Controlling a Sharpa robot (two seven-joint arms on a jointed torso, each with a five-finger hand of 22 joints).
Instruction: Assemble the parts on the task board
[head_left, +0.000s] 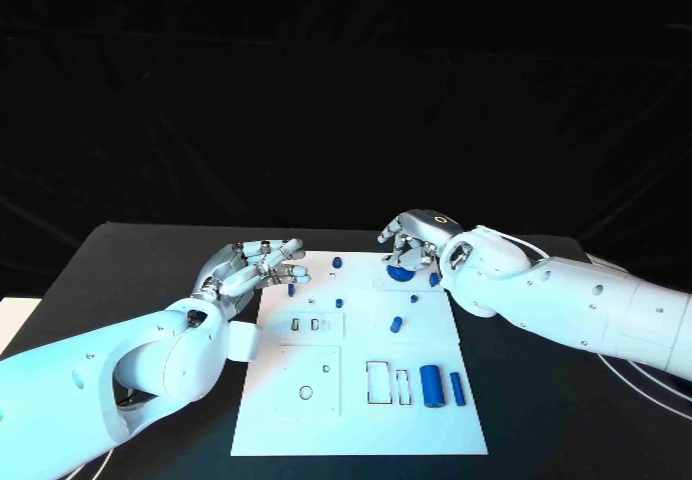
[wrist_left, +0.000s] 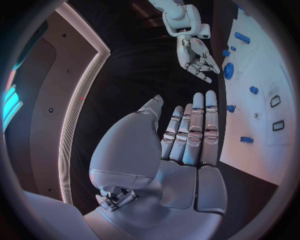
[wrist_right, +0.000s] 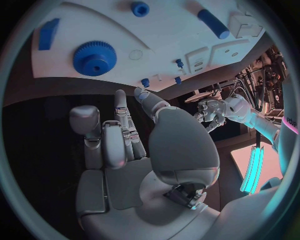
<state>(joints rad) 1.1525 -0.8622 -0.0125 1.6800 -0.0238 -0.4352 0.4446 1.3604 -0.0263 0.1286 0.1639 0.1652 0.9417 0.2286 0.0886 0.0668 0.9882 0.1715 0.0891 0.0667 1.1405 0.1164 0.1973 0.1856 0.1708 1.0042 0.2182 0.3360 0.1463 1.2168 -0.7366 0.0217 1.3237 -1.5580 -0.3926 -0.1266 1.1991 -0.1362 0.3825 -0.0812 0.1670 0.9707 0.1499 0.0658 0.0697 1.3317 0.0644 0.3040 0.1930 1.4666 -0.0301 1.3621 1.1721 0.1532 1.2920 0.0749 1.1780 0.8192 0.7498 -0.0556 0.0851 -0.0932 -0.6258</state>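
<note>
The white task board (head_left: 361, 410) lies mid-table with blue parts on it. A blue gear (head_left: 400, 271) sits near its far edge, and my right hand (head_left: 414, 245) hovers just above and behind it, fingers apart and holding nothing. In the right wrist view the gear (wrist_right: 95, 57) lies beyond the right hand's (wrist_right: 125, 140) fingertips, untouched. My left hand (head_left: 260, 265) is at the board's far left corner with straight fingers and nothing in it; the left wrist view shows it (wrist_left: 187, 135) flat beside the board (wrist_left: 269, 65). Two blue cylinders (head_left: 430, 385) lie near the front right.
Small blue pegs (head_left: 339, 301) and a short blue piece (head_left: 397, 324) are scattered over the board's far half. Rectangular slots (head_left: 378, 382) and a round hole (head_left: 306, 392) mark the near half. Black table (head_left: 130, 270) surrounds the board on both sides.
</note>
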